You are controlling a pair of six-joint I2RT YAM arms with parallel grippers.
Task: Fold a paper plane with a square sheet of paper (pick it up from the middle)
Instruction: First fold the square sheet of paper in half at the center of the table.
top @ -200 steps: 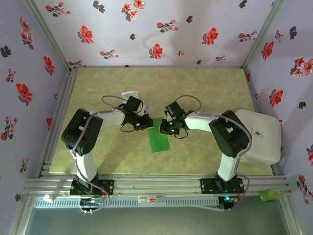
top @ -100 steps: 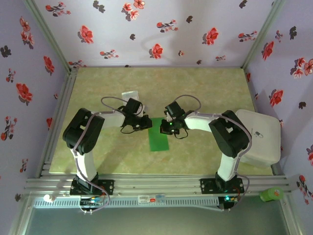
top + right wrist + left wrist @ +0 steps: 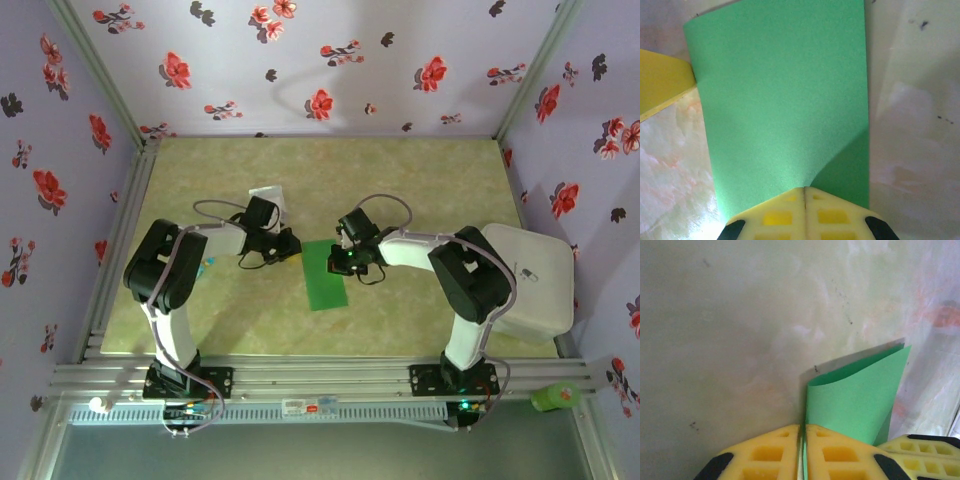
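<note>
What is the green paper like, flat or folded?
Folded over. The green paper shows two layers joined at a rounded bend, and from above it is a narrow strip, not a square.

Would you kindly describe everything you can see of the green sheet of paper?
The green sheet of paper is thin, plain and bright, doubled over into a narrow rectangle with a soft, uncreased bend. It sits on the table between the arms. The left tool is at an edge, partly open, and the right tool pinches an edge, shut on it.
</note>
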